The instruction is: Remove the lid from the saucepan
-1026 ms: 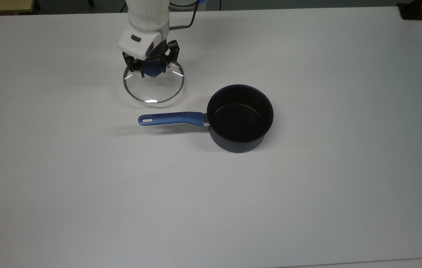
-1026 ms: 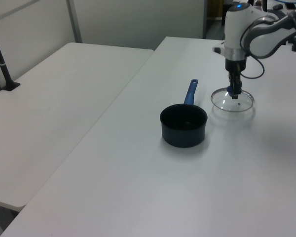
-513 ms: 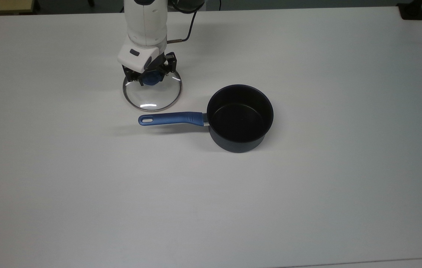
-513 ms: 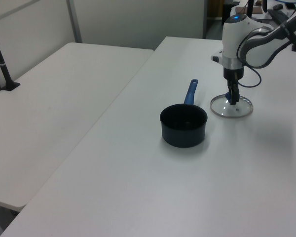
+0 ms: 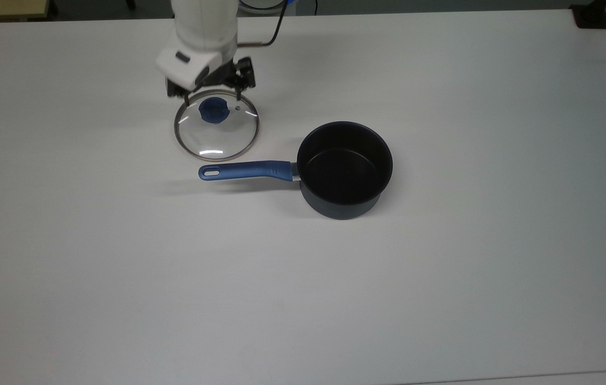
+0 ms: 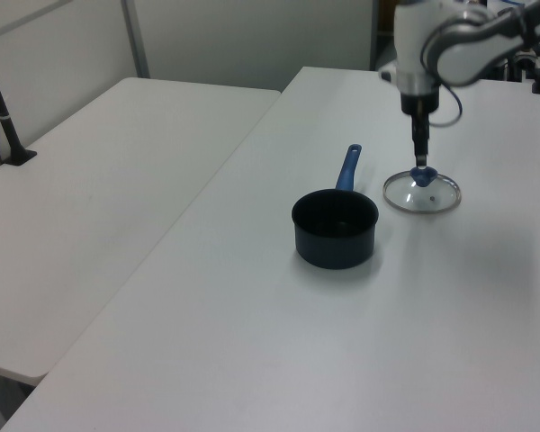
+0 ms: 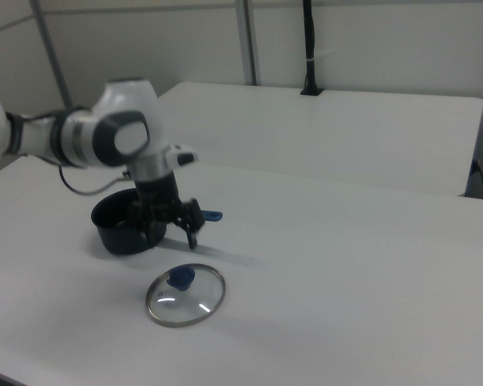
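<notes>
White table (image 5: pixel 442 294) is being used as the work top. Spread fingers (image 5: pixel 243 75) of the gripper (image 5: pixel 209 85) are being held empty just above the blue knob (image 5: pixel 214 111). The lid (image 5: pixel 216 125) is being left flat beside the saucepan (image 5: pixel 344 170), by its handle (image 5: pixel 244 170).

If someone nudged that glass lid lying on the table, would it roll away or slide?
The lid lies flat on its metal rim on the table, so it would probably slide rather than roll. Being glass, it looks stiff and likely breakable if dropped. Its blue knob seems the natural place to grip.
</notes>
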### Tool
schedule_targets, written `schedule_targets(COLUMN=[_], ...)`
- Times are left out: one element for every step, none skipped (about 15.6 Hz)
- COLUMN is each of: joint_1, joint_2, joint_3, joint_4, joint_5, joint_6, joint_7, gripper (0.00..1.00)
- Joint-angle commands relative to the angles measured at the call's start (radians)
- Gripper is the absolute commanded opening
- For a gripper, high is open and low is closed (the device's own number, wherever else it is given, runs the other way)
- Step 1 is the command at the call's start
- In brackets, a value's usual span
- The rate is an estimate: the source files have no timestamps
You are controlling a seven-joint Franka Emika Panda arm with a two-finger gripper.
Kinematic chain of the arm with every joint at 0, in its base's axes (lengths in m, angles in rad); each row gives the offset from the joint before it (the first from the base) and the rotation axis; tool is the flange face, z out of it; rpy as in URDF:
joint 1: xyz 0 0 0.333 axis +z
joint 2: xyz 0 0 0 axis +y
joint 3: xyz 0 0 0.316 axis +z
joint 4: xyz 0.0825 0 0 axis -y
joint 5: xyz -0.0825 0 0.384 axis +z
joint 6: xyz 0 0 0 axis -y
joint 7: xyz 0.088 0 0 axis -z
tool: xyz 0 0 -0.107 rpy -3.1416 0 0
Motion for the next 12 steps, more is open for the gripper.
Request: schedule_targets(joint_1=[0.081,0.107,0.133,0.149,0.156,0.162,0.172,0.172,0.163,0.150,0.121,0.077], joint_2=[-0.018,-0.018,-0.026,-0.050,-0.078,-0.104,-0.124,-0.136,-0.139,-0.139,-0.139,-0.139], joint_3=[-0.001,-0.001,-0.002,-0.001,-0.001,-0.001,-0.002,-0.001,0.002,0.015,0.034,0.060], joint_4=[0.139,0.177,0.206,0.219,0.220,0.220,0.220,0.219,0.220,0.223,0.226,0.238], joint_5=[0.010,0.010,0.011,0.016,0.032,0.054,0.071,0.074,0.075,0.076,0.076,0.076], joint_6=[-0.156,-0.187,-0.214,-0.228,-0.230,-0.230,-0.235,-0.239,-0.257,-0.273,-0.282,-0.296], joint_7=[0.195,0.253,0.318,0.376,0.410,0.424,0.427,0.429,0.429,0.418,0.415,0.412], gripper=[1.00,1.00,1.00,1.00,1.00,1.00,1.00,1.00,1.00,1.00,1.00,1.00])
